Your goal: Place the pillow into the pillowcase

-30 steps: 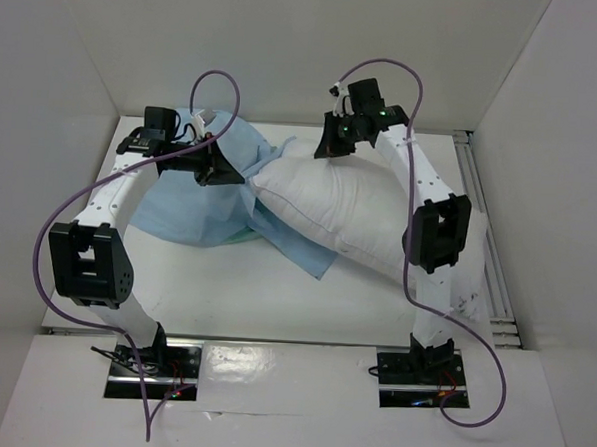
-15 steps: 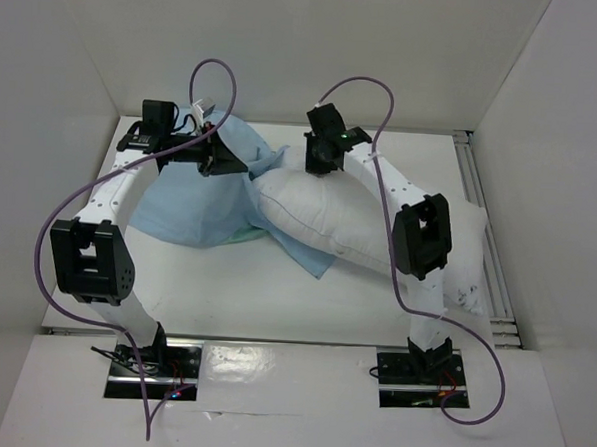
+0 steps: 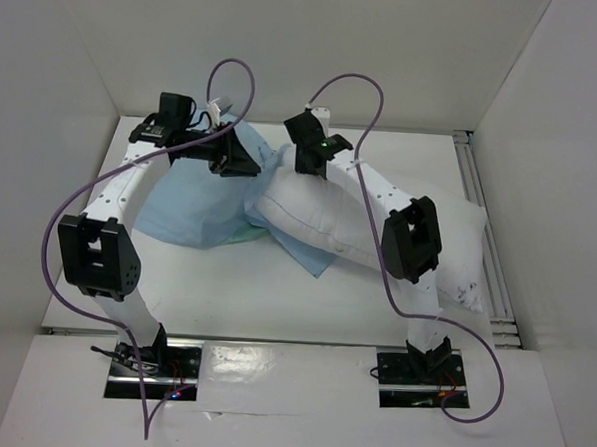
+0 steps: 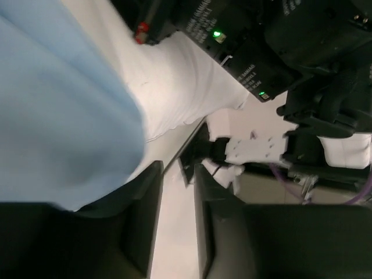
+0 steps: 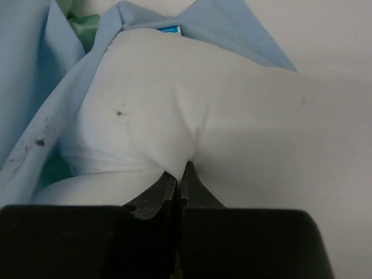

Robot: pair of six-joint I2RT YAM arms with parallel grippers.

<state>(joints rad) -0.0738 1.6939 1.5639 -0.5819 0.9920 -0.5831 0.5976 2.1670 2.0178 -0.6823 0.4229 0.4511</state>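
The white pillow (image 3: 324, 213) lies across the middle and right of the table, its left end resting on the pillowcase (image 3: 189, 203). The pillowcase is a light blue cloth, bunched at the back left, with a mint-green edge. My right gripper (image 3: 307, 166) is at the pillow's far left end. In the right wrist view it (image 5: 181, 172) is shut on a pinch of the pillow (image 5: 244, 110), beside the blue pillowcase (image 5: 35, 87). My left gripper (image 3: 243, 167) hovers at the pillowcase's right edge. In the left wrist view it (image 4: 176, 170) is open and holds nothing, with the pillowcase (image 4: 58, 116) to the left.
White walls close in the table (image 3: 225, 290) on the left, back and right. A metal rail (image 3: 483, 233) runs along the right edge. Purple cables (image 3: 231, 75) loop above both arms. The right arm's wrist (image 4: 244, 40) sits close in front of my left gripper.
My right gripper has come down and turned at the pillow's end. My left gripper has shifted slightly right and opened.
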